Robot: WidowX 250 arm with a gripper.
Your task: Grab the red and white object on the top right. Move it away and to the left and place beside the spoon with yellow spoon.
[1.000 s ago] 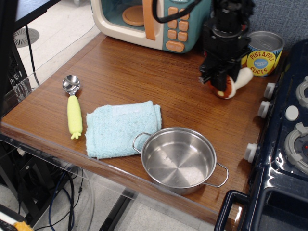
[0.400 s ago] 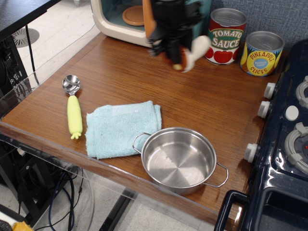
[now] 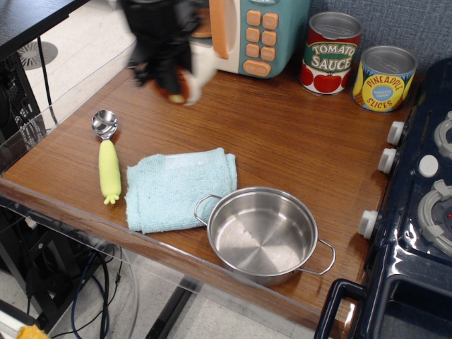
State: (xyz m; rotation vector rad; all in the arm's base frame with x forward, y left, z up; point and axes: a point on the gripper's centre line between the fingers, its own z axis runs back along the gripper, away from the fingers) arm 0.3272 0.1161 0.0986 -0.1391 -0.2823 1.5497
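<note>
Now gripper (image 3: 171,79) pinches plush mushroom (image 3: 192,78) clear of the tabletop; corn-handled spoon (image 3: 106,155) at its 7 o'clock, drop spot

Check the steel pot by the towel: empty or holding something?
Empty. The steel pot sits upright beside the blue towel, and its bare shiny bottom shows with nothing inside.

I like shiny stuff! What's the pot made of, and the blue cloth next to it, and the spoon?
The pot looks like polished steel: it shines and mirrors light. The blue cloth looks like soft, fuzzy terry fabric. The spoon has a shiny metal bowl and a matte yellow handle, probably plastic or rubber.
</note>
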